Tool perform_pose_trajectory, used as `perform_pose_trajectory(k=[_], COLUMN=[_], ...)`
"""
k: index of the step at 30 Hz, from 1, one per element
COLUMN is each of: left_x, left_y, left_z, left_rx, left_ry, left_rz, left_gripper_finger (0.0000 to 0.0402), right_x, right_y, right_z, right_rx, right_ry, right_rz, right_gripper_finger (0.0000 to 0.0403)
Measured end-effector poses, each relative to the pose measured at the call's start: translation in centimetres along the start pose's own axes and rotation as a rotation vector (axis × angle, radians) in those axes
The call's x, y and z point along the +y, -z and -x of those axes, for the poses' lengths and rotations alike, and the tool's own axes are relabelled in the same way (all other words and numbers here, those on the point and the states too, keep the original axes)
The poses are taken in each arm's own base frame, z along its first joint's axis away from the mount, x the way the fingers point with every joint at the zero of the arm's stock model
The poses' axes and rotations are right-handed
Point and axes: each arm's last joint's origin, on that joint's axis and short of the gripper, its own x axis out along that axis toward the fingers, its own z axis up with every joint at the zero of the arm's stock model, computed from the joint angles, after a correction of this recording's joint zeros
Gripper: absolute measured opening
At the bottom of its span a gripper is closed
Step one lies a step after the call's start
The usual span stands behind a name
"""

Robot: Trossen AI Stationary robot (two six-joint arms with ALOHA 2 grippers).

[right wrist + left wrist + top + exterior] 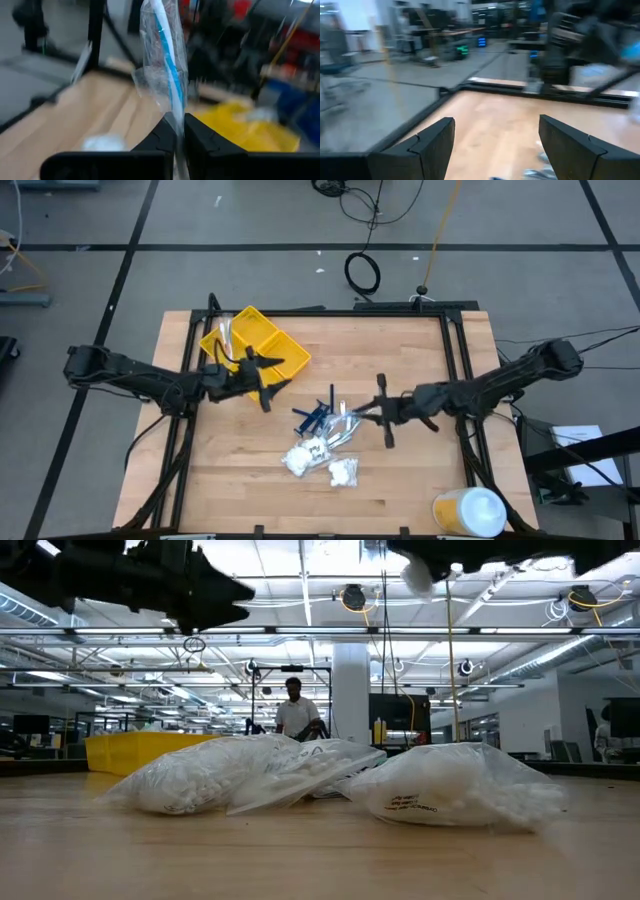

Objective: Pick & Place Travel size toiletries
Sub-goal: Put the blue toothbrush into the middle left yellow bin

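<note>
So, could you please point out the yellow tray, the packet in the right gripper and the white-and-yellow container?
Yellow tray (283,346): high view, bare compartment floor.
Clear packet (165,75): right wrist view, mid-length, on its blue stripe.
White-and-yellow container (470,512): high view, its top.

A wooden table (240,470) carries a yellow tray (262,340), toiletries (318,442) and a round container (470,512).

The left tool (492,150) hangs with its two dark fingers (432,145) spread wide above the wooden worktop (495,125) by the yellow tray.
</note>
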Motion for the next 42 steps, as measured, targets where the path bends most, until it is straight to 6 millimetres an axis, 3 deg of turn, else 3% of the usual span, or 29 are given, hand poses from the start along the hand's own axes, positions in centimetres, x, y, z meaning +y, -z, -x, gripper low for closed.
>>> perform_pose_trajectory(k=[5, 15, 26, 31, 39, 42], left_x=[-1.5, -5.5, -5.9, -5.7, -5.7, -5.7], left_y=[-0.1, -2.2, -3.2, -3.1, -3.2, -3.3], left_z=[-2.5, -8.4, -9.3, -9.4, -9.4, -9.4], left_rx=[-0.09, -0.153, -0.177, -0.168, -0.195, -0.199], left_ry=[0.138, 0.244, 0.243, 0.266, 0.321, 0.317], left_rz=[-0.024, -0.21, -0.214, -0.189, -0.218, -0.229], left_gripper_finger=[0.0278, 0.0278, 0.027, 0.0206, 0.0027, 0.0015], right_x=[-2.2, -3.7, -3.8, -3.8, -3.9, -3.9], right_y=[1.5, 3.5, 3.8, 3.8, 3.8, 3.8], right_z=[-1.5, -2.9, -3.0, -3.0, -3.0, -3.0], right_rx=[-0.19, -0.188, -0.174, -0.178, -0.175, -0.17], right_ry=[-0.043, 0.007, 0.009, 0.01, 0.013, 0.016], right_rz=[-0.015, -0.042, -0.045, -0.044, -0.045, -0.053], right_gripper_finger=[0.0011, 0.0011, 0.0011, 0.0011, 0.0011, 0.0012])
